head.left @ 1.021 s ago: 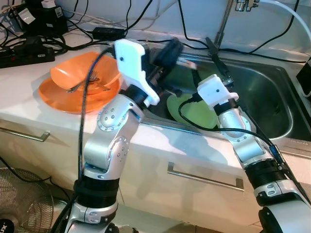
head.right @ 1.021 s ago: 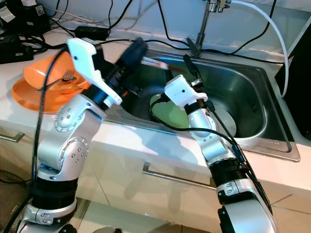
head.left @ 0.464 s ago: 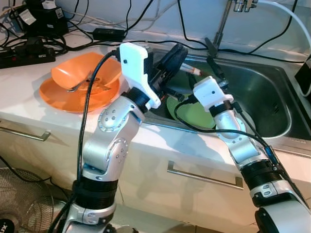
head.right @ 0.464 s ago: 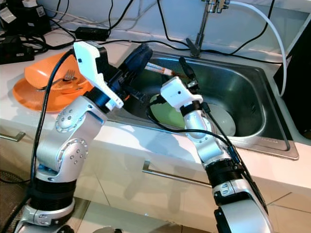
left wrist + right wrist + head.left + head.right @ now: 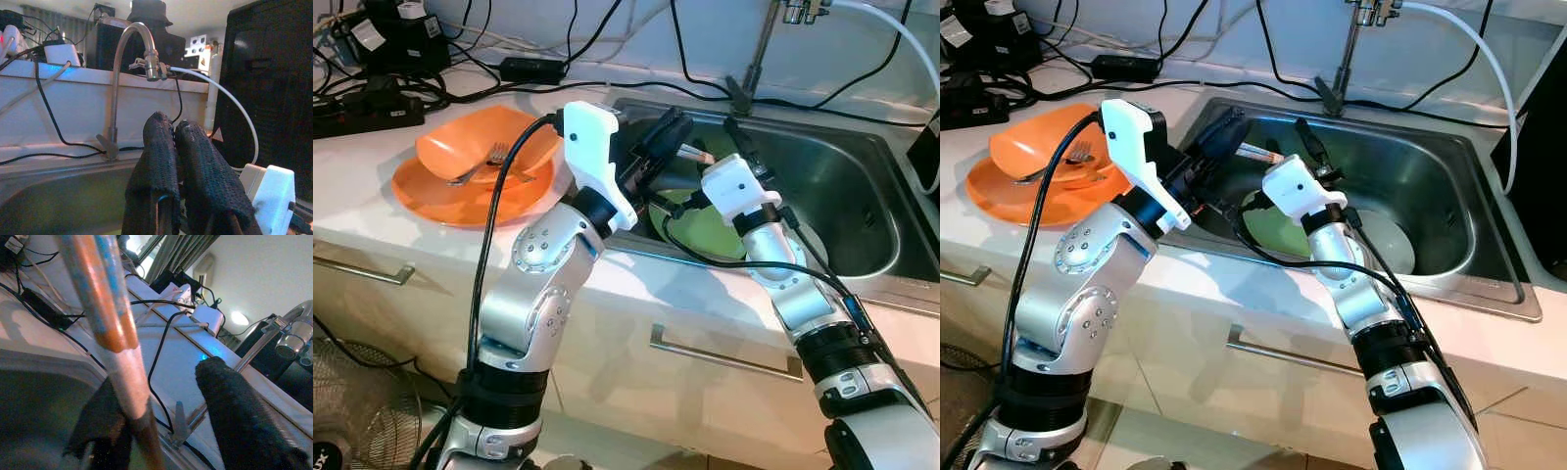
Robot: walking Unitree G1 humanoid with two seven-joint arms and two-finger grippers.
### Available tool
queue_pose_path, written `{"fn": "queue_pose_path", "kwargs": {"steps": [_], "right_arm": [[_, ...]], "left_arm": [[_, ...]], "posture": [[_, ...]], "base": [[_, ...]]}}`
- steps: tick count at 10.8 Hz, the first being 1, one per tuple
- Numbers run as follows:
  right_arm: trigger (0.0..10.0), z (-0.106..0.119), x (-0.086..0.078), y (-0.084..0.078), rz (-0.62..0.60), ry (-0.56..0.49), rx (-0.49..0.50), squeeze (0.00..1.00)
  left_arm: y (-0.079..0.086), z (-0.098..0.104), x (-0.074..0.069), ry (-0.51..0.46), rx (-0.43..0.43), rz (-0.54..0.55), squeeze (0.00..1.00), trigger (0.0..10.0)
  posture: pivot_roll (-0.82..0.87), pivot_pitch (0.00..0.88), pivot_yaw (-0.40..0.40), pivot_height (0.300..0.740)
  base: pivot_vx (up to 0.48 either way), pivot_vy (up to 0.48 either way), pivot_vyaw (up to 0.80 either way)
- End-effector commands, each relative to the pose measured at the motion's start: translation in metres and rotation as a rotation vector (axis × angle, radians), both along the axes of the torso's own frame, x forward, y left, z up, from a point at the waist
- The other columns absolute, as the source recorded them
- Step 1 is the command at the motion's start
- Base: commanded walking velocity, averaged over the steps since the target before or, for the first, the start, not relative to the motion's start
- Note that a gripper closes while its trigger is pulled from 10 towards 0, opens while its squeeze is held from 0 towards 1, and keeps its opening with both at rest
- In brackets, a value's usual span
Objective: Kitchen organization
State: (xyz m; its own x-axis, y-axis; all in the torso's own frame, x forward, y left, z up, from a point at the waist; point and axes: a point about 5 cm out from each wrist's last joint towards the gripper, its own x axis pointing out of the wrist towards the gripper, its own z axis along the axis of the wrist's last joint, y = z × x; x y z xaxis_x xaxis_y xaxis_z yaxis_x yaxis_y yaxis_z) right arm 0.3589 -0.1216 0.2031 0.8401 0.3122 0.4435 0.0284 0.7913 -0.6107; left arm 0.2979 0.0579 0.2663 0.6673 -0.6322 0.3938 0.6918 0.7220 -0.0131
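A pair of chopsticks (image 5: 691,153) with orange, blue and white bands sticks out from my left gripper (image 5: 668,131), which is shut on them over the left part of the steel sink (image 5: 847,186). In the left wrist view the left gripper (image 5: 173,125) has its fingers pressed together. My right gripper (image 5: 736,137) is beside it, open. In the right wrist view the chopsticks (image 5: 115,328) run between the right gripper's (image 5: 161,374) fingers, against one finger and apart from the other. A green plate (image 5: 705,230) lies in the sink below both grippers.
An orange bowl stacked on an orange plate (image 5: 440,191) with a fork (image 5: 489,160) sits on the counter to the left. A faucet (image 5: 759,49) stands behind the sink. A power strip and cables (image 5: 372,103) crowd the back left. A grey dish (image 5: 1386,245) lies in the sink.
My left gripper has stayed at about the same height with the chopsticks. My right gripper has barely moved, and the chopsticks lie between its fingers.
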Motion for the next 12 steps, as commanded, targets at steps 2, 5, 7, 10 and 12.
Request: {"fn": "queue_pose_path", "kwargs": {"steps": [2,5,7,10,12], "right_arm": [[0.0,0.011,0.001,0.001,0.007,-0.035,0.028,0.00],[0.0,0.011,0.001,0.000,0.010,-0.031,0.042,0.00],[0.0,0.011,0.001,0.000,0.016,-0.028,0.048,0.00],[0.0,0.011,0.001,0.000,0.018,-0.024,0.050,0.00],[0.0,0.010,0.001,0.000,0.017,-0.021,0.049,0.00]], "left_arm": [[0.001,-0.003,0.003,0.010,0.008,0.040,0.00,10.0],[0.003,-0.006,0.006,0.018,0.002,0.073,0.00,10.0],[0.007,-0.006,0.009,0.020,-0.013,0.110,0.00,10.0],[0.008,-0.006,0.011,0.020,-0.018,0.131,0.00,10.0],[0.008,-0.006,0.012,0.026,-0.028,0.125,1.00,10.0]], "posture": [[0.16,0.081,0.007,0.740],[0.16,0.080,0.006,0.740],[0.16,0.081,0.003,0.740],[0.16,0.081,0.002,0.740],[0.16,0.080,0.002,0.740]], "base": [[0.000,0.000,0.00],[0.000,0.000,0.00],[0.000,0.000,0.00],[0.000,0.000,0.00],[0.000,0.000,0.00]]}}
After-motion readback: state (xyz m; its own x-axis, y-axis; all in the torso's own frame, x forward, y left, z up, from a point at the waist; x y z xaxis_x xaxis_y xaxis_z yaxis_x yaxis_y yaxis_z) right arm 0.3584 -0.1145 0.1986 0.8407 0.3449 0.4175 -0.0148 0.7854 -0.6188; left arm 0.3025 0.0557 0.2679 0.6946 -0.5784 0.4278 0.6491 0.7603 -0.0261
